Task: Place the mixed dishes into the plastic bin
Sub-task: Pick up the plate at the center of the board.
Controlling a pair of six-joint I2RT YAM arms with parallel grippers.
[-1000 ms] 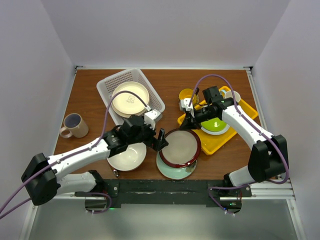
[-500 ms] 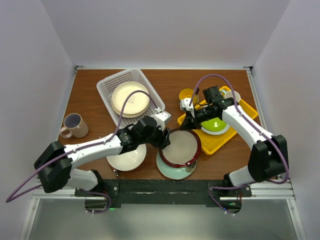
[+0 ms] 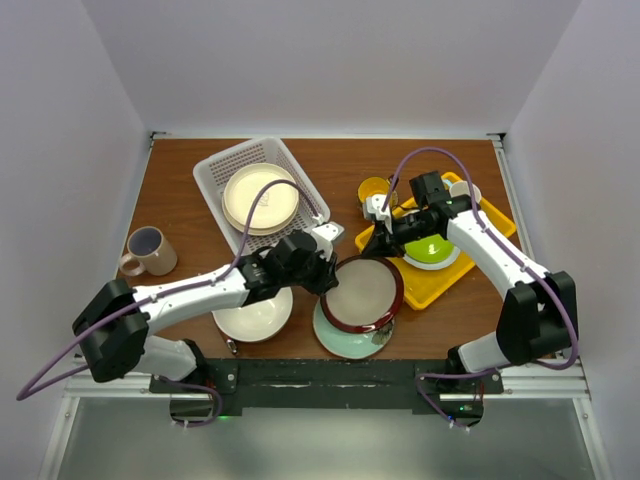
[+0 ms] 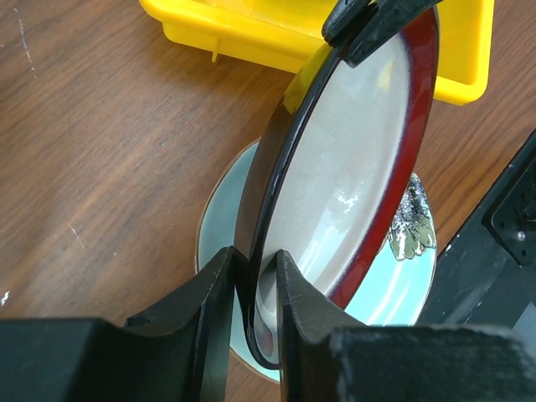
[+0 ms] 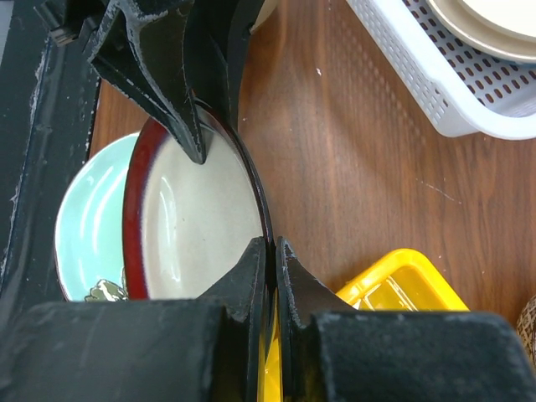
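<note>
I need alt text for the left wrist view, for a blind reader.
Jaws of the left gripper flank the near rim of a tilted dark red-rimmed bowl; the right gripper pinches its far rim. Beneath lies a pale blue plate.

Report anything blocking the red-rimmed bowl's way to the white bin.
No dish blocks it: bare table lies between the red-rimmed bowl and the white bin. Only the left claw, gripping the bowl's rim, sits on that side. A cream plate already lies in the bin.
</note>
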